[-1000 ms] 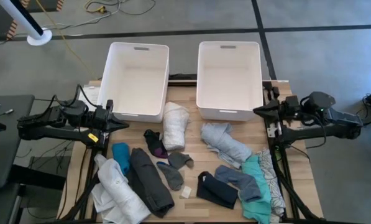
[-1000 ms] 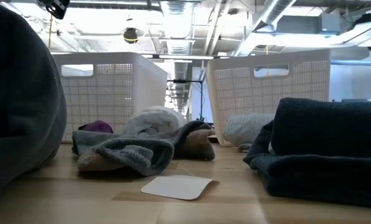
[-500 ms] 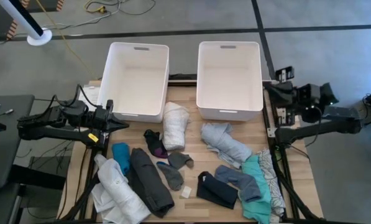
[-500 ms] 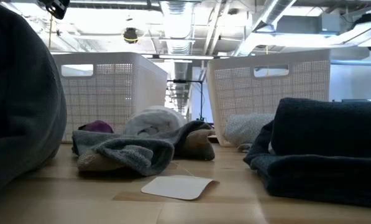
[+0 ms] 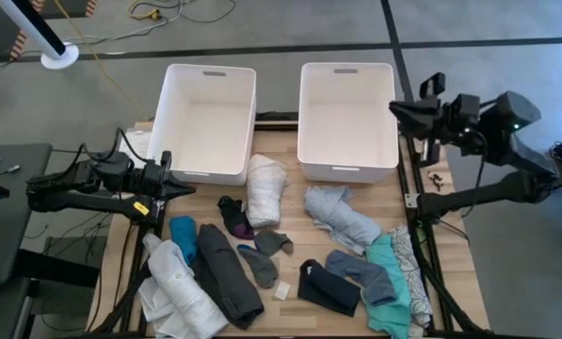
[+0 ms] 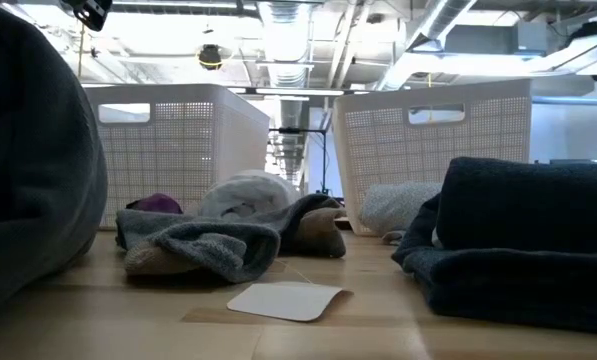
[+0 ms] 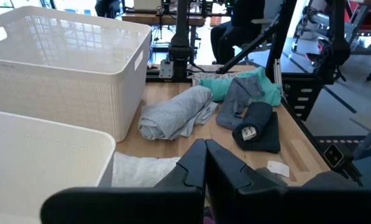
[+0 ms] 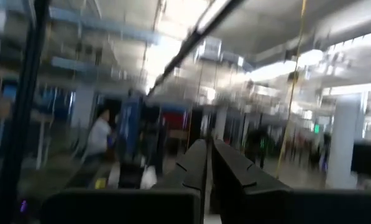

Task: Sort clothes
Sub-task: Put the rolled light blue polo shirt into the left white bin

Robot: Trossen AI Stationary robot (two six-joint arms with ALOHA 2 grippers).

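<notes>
Several small garments lie on the wooden table (image 5: 290, 193): a white roll (image 5: 264, 188), a grey one (image 5: 342, 215), a dark grey one (image 5: 229, 275), a white one (image 5: 177, 287), a blue one (image 5: 183, 235), a navy one (image 5: 328, 287) and a teal one (image 5: 389, 282). My left gripper (image 5: 188, 189) is shut and empty at the table's left edge, beside the left bin (image 5: 210, 121). My right gripper (image 5: 393, 107) is slightly open and empty, raised at the right bin's (image 5: 346, 118) right rim.
Two white plastic bins stand side by side at the table's far edge. A small white card (image 5: 281, 291) lies near the front edge. In the right wrist view a person (image 8: 98, 140) shows far off in the room.
My right arm has risen and swung toward the table's far edge, from beside the right bin's near right corner to a raised place at that bin's right rim. The clothes have stayed where they were.
</notes>
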